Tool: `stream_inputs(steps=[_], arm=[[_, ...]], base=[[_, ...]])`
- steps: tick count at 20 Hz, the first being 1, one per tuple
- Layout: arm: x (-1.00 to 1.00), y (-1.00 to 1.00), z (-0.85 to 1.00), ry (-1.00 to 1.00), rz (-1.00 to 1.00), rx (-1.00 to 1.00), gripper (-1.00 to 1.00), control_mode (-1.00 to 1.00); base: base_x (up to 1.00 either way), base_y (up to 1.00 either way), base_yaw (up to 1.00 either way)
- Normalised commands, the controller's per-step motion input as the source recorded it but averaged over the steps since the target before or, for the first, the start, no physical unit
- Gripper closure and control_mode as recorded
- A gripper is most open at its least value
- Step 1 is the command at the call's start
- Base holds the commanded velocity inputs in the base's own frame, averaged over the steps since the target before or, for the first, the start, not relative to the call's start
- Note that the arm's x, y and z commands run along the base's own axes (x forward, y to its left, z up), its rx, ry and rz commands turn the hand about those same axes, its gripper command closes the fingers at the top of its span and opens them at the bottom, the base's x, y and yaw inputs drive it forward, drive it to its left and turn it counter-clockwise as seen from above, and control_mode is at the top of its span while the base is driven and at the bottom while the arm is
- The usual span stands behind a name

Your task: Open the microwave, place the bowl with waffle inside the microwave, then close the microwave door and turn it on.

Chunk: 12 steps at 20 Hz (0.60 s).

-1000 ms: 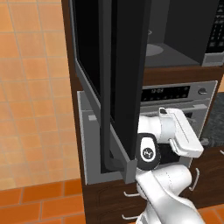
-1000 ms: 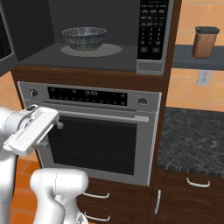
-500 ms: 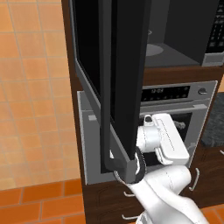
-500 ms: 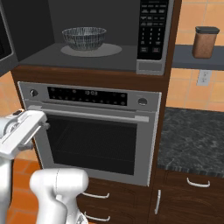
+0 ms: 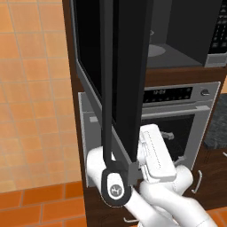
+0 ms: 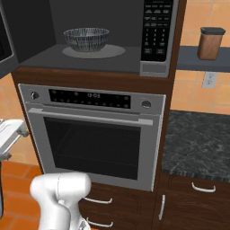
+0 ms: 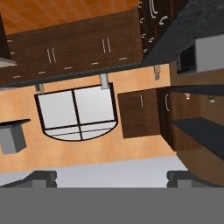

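The bowl [image 6: 86, 39] already sat inside the microwave [image 6: 96, 33] (whether it held a waffle I couldn't tell); the door [image 5: 126, 75] stood open, still needing closing and starting. The gripper [image 7: 111, 175] had its fingers spread wide, empty.

Steel oven [image 6: 94, 139] with knobs, brown canister [image 6: 210, 43] on shelf, dark speckled counter [image 6: 197, 139] beside oven.

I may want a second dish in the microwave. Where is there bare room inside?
The microwave floor is bare right of the bowl, up to the button panel, and along the front lip. The round plate under the bowl is taken.
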Motion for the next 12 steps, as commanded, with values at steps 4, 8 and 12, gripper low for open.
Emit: stream_inputs(steps=[4,8,12], arm=[[-0.10,0.58,0.00,0.00,0.00,-0.04,-1.00,-1.00],[0.00,0.58,0.00,0.00,0.00,-0.01,-1.00,-1.00],[0.00,0.56,0.00,0.00,0.00,0.00,-1.00,-1.00]], base=[[0.00,0.00,0.00],[0.00,0.00,0.00],[0.00,0.00,0.00]])
